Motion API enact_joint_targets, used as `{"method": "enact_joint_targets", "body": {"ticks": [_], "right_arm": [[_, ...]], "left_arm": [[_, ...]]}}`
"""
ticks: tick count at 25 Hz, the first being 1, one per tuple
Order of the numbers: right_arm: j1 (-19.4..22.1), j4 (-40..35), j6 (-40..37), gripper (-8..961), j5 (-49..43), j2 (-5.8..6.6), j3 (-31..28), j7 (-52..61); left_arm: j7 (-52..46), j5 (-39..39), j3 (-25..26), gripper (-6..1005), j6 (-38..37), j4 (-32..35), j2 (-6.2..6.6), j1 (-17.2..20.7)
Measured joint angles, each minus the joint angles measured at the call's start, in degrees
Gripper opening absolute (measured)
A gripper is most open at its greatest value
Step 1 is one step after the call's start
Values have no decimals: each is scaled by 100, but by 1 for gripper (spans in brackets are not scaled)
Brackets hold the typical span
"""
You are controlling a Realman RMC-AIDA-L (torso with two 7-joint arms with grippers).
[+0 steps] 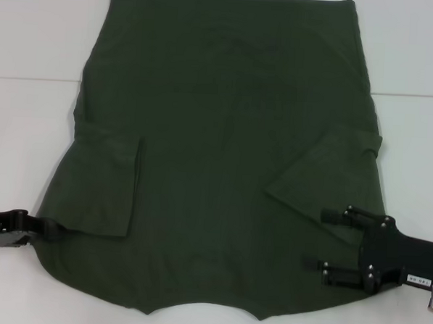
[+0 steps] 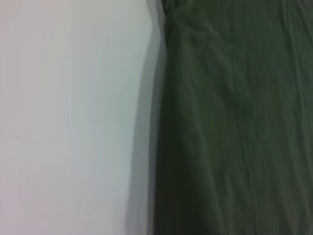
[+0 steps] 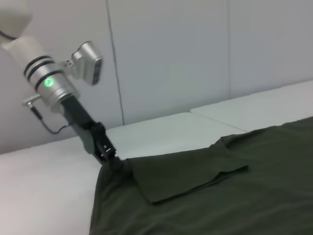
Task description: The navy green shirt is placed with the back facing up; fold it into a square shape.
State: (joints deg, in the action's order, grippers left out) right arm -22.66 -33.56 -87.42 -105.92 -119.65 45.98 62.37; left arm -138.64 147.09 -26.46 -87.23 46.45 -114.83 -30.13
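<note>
Shirt: the navy green shirt (image 1: pixel 224 155) lies flat, back up, on the white table (image 1: pixel 34 29); long axis runs away from the robot, both sleeves already folded inward.
Left gripper: the left gripper (image 1: pixel 49 229) sits at the shirt's near-left edge, fingers closing on the fabric by the folded left sleeve (image 1: pixel 102 189).
Right gripper: the right gripper (image 1: pixel 333 244) hovers over the near-right part, jaws spread, holding nothing, just beside the right sleeve (image 1: pixel 324 178).
Key relation: cloth lies inboard of both grippers; I judge the right must still take its edge before a lengthwise fold.
</note>
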Motion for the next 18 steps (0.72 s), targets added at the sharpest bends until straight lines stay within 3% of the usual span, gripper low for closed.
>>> {"method": "enact_joint_targets", "body": {"ticks": [7,10,13,16,18], "right_arm": [[94,-922,-263,915,-253,3,25,1456],[150,-1649,-384,915,-463,22,3,2775],[168,-2349,-618,915,-729,148,-26,4324],[109,-2935,-1028,914,-1121,318,-219,6077],[2,-3047,-1392,914,-1356,499,-404,6949]], "left_arm": [[75,10,-11,265,-66,4,9,7],[107,24,-16,156,-132,4,19,8],[144,10,-16,33,-203,5,22,8],[211,13,-17,33,-217,5,22,7],[292,16,-3,34,-250,4,22,8]]}}
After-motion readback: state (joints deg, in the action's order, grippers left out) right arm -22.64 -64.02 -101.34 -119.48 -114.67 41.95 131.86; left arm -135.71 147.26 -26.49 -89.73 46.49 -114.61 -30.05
